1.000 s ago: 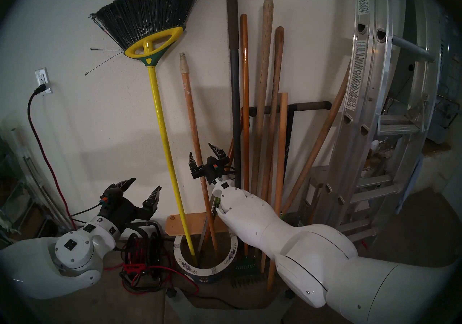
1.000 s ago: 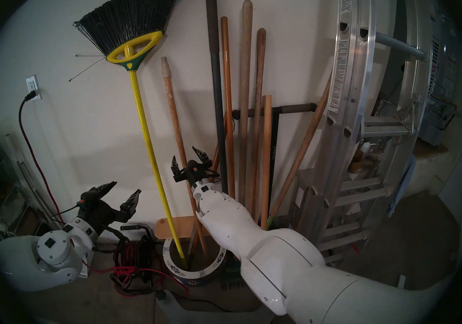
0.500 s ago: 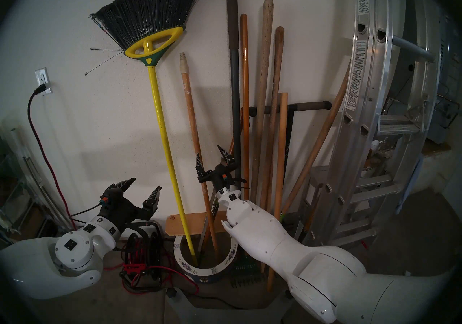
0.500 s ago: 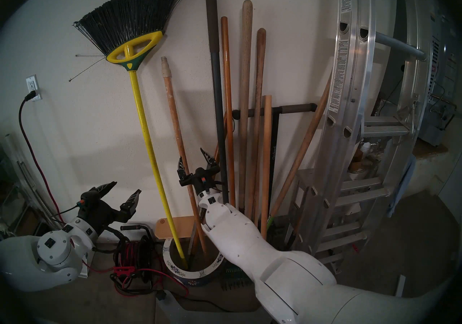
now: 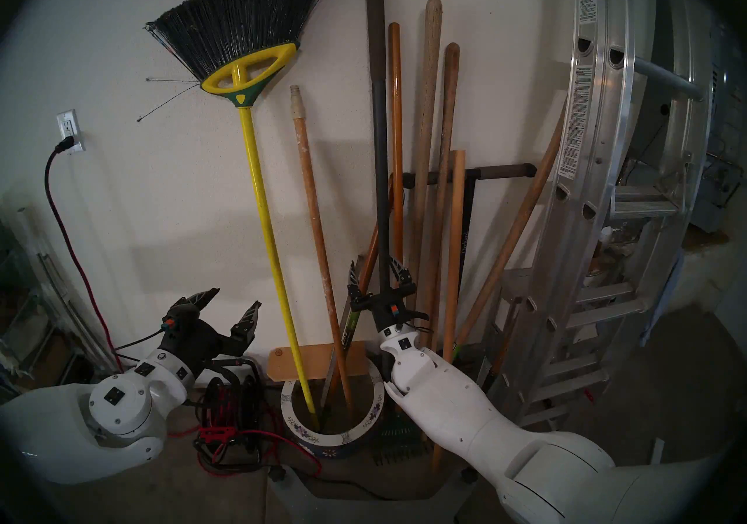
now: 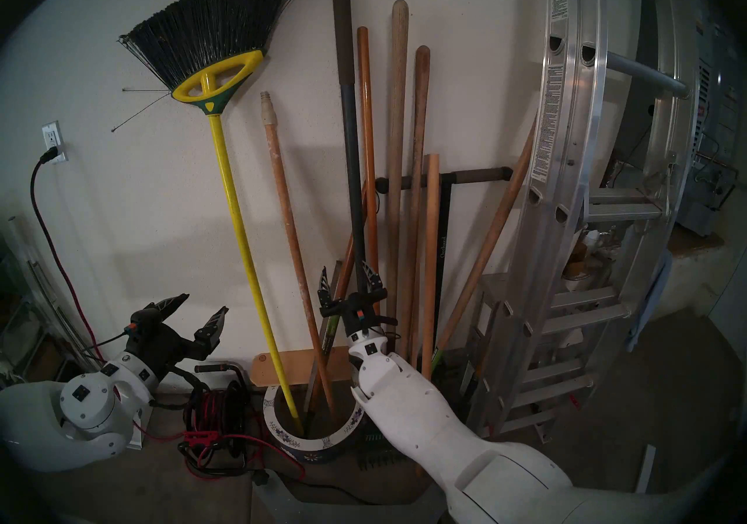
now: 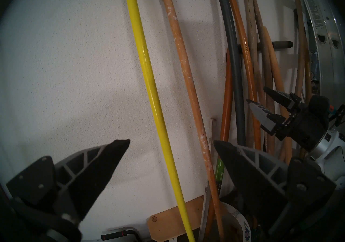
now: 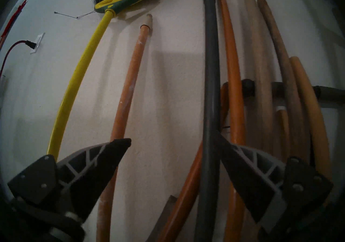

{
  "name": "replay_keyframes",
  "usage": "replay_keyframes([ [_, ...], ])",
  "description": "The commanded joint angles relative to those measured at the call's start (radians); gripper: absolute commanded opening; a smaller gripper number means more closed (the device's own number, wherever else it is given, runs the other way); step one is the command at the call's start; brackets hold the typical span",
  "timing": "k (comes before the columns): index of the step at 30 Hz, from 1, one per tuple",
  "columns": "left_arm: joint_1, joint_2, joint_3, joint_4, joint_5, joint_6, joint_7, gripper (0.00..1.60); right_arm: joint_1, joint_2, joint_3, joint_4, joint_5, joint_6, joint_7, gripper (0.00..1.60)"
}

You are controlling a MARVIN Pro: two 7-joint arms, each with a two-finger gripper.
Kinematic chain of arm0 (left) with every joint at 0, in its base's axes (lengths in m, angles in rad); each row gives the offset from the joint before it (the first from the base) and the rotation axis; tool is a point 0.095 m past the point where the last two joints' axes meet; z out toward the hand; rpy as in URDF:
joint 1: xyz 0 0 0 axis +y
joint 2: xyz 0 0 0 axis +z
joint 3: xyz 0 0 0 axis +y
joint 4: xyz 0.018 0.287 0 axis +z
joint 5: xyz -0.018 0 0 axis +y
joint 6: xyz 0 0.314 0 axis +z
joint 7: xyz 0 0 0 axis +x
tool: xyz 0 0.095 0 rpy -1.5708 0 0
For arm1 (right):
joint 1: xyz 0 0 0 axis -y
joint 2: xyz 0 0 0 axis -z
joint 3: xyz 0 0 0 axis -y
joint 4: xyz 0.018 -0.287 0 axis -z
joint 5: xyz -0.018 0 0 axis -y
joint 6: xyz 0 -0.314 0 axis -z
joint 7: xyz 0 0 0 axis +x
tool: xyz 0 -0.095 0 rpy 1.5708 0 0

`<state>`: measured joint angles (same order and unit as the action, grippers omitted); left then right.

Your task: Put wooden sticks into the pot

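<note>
Passing in front of dark grey pole, fingers spread

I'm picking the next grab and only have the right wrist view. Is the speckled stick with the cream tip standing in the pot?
Observer: Yes. The speckled stick has its lower end inside the pot, next to the yellow broom handle.
Operator: And the short flat-ended stick?
Observer: The short stick is outside the pot. It leans on the wall with its foot on the floor to the pot's right.
Operator: Is the left gripper in the way?
Observer: No. The left gripper is open and empty, off to the pot's left above the cord reel.
</note>
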<state>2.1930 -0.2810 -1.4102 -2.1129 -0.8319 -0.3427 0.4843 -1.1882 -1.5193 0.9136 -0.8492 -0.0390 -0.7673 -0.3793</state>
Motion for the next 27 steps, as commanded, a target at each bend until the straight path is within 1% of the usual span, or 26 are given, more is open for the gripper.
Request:
replay_keyframes([
  [1, 0.000, 0.000, 0.000, -0.003, 0.000, -0.001, -0.001, 1.60, -0.120, 0.088, 0.008, -0.096, -0.016, 0.003, -0.042, 1.60],
  [2, 0.000, 0.000, 0.000, -0.003, 0.000, -0.001, -0.001, 1.60, -0.118, 0.096, 0.004, -0.100, -0.018, 0.002, -0.048, 1.60],
  [5, 0.000, 0.000, 0.000, -0.003, 0.000, 0.000, -0.001, 1.60, -0.160, 0.125, 0.010, -0.143, -0.022, 0.009, -0.063, 1.60],
  [6, 0.000, 0.000, 0.000, -0.003, 0.000, 0.000, -0.001, 1.60, -0.196, 0.156, 0.014, -0.177, -0.023, 0.023, -0.074, 1.60],
  [7, 0.000, 0.000, 0.000, -0.003, 0.000, 0.000, -0.001, 1.60, -0.205, 0.166, 0.018, -0.186, -0.019, 0.033, -0.076, 1.60],
  [8, 0.000, 0.000, 0.000, -0.003, 0.000, 0.000, -0.001, 1.60, -0.229, 0.179, 0.025, -0.216, -0.022, 0.038, -0.080, 1.60],
  [9, 0.000, 0.000, 0.000, -0.003, 0.000, 0.000, -0.001, 1.60, -0.230, 0.189, 0.022, -0.228, -0.022, 0.043, -0.086, 1.60],
  [10, 0.000, -0.001, 0.000, -0.003, 0.001, 0.000, -0.001, 1.60, -0.241, 0.199, 0.027, -0.231, -0.017, 0.063, -0.080, 1.60],
  [15, 0.000, -0.001, 0.000, -0.003, 0.001, 0.000, -0.001, 1.60, -0.298, 0.249, 0.054, -0.316, -0.017, 0.108, -0.091, 1.60],
  [23, 0.000, -0.001, 0.000, -0.003, 0.001, 0.001, -0.002, 1.60, -0.369, 0.337, 0.091, -0.437, 0.011, 0.202, -0.075, 1.60],
  [27, 0.000, -0.001, -0.001, -0.003, 0.001, 0.001, -0.002, 1.60, -0.405, 0.382, 0.105, -0.503, 0.045, 0.266, -0.048, 1.60],
])
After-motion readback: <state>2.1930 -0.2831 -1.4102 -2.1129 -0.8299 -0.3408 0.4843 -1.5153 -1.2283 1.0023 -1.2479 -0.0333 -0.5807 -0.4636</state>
